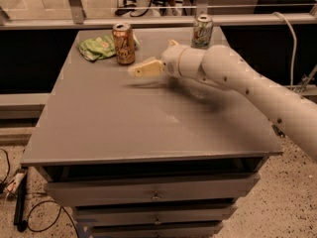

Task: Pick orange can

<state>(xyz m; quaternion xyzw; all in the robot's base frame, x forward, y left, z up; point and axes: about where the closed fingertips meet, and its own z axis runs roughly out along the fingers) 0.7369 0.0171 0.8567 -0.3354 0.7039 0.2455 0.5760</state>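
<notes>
The orange can [123, 43] stands upright at the back left of the grey table [148, 128]. It is coppery orange with a tan pattern and a silver top. My gripper [142, 69] hovers just above the table, in front of and slightly right of the can, pointing left. It is apart from the can and holds nothing I can see. The white arm [233, 78] reaches in from the right.
A white-and-green can [201, 31] stands at the back right of the table, behind the arm. A crumpled green bag [99, 47] lies just left of the orange can. A rail and glass run behind the table. Drawers are below the front edge.
</notes>
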